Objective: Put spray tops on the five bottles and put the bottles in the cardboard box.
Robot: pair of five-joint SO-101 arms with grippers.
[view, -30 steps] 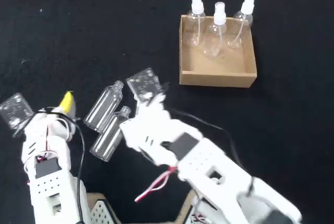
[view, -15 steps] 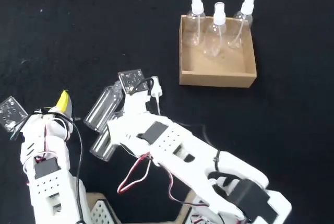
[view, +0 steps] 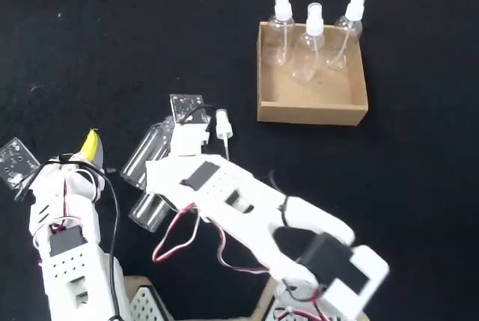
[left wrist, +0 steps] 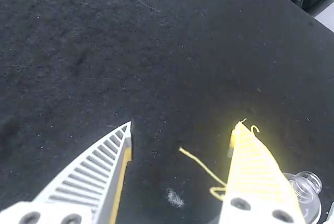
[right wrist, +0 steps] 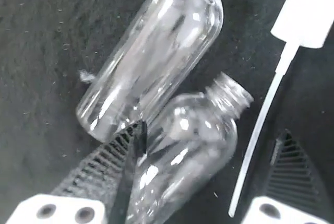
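Standing upright along the far wall of the cardboard box (view: 312,114) are three capped bottles (view: 313,37), each with a white spray top on. Well apart from the box, off its near corner on the robot's left side, two clear bottles lie on their sides, touching along their length, both with bare threaded necks. The outer bottle (right wrist: 151,57) is the one closer to the box; the inner bottle (right wrist: 182,151) lies a little farther from it, toward the arm bases. Between these two and the box, a loose spray top (view: 223,124) lies on the black table cloth (view: 90,52). In the right wrist view its thin dip tube (right wrist: 258,130) runs just beside the inner bottle's neck.

The right gripper (right wrist: 211,132) is low over this pair with its claw spread wide. One finger's tip sits at the seam where the two bottles meet, and the other is on the far side of the dip tube, so the inner bottle and the tube lie between the jaws. Nothing is pinched.

The left gripper (left wrist: 183,125) sits beyond the two bottles from the box, claw spread over bare cloth and holding nothing. A bottle neck (left wrist: 308,185) shows just beside its yellow finger; which bottle it belongs to cannot be told.
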